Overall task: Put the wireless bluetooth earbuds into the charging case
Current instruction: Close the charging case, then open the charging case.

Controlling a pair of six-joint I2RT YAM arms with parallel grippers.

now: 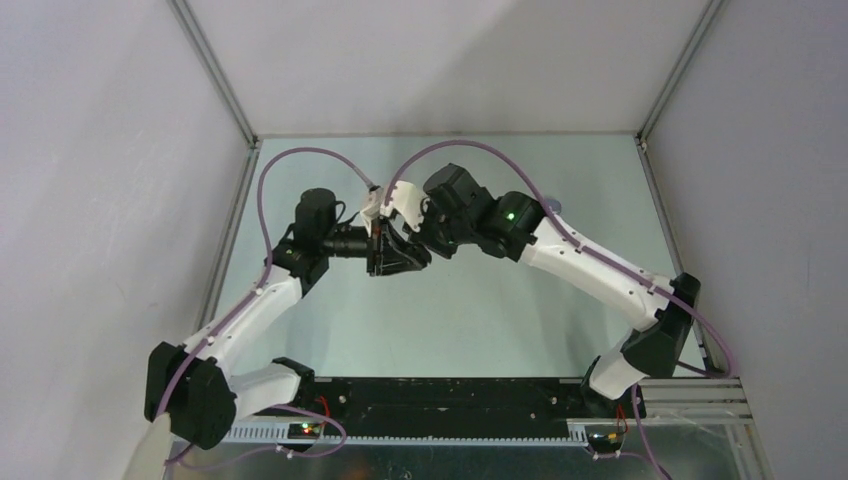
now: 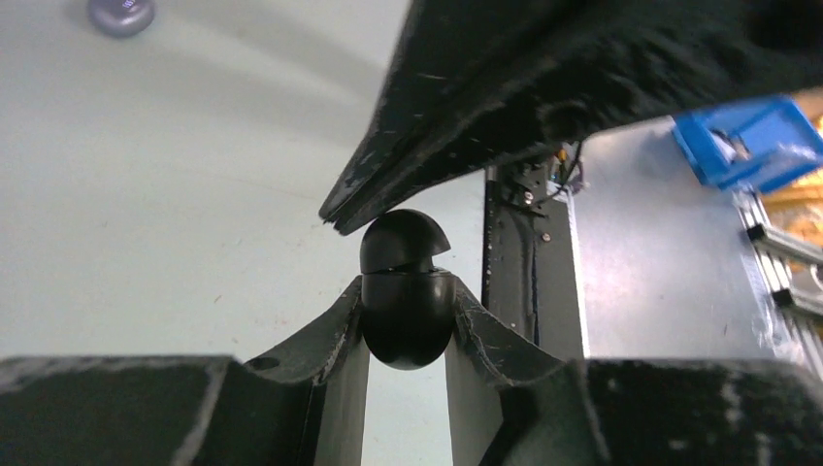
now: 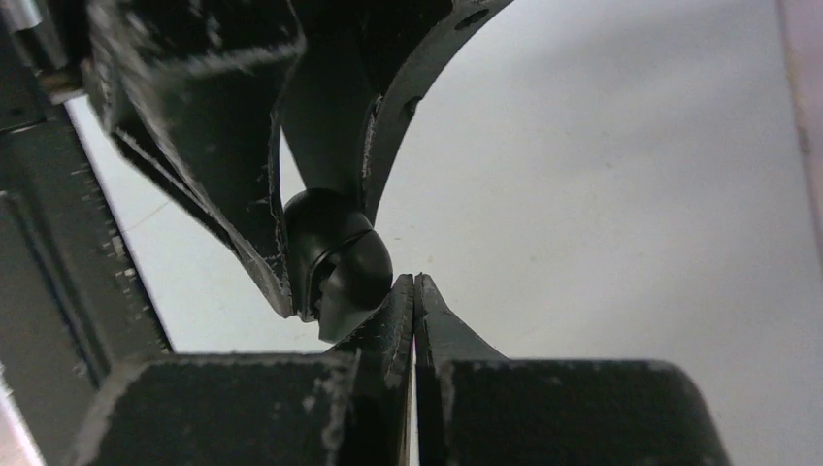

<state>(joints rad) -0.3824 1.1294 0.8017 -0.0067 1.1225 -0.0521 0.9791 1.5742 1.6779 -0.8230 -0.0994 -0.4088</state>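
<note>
The left arm (image 1: 250, 310) reached from 7 o'clock of the top view toward the middle of the surface (image 1: 480, 320). It met the other arm there, slightly to the 9 o'clock side of the centre.

The left gripper (image 2: 408, 289) was closed to a narrow gap on the charging case (image 2: 406, 330). This was a small rounded black shell with a seam around it, and one finger pressed on each side of its lower half. The domed upper half stood free above the fingertips. The case was held up in the air, off the surface. I could not tell if any of the wireless bluetooth earbuds sat inside it.

In the left wrist view, at 11 o'clock, a small pale lilac thing (image 2: 121, 12) lay on the surface, well apart from the case. It was cut by the frame edge and too blurred to name.

The right gripper (image 3: 414, 282) was fully closed, its two fingers pressed flat together with nothing between them. In the left wrist view it came in from 1 o'clock. Its joined tip was at the 10 o'clock side of the case's dome, touching it or very nearly so.

At 2 o'clock of the same view a blue bin (image 2: 747, 141) stood beyond the edge of the surface.

The right arm (image 1: 600, 265) went back toward 4 o'clock of the top view.
</note>
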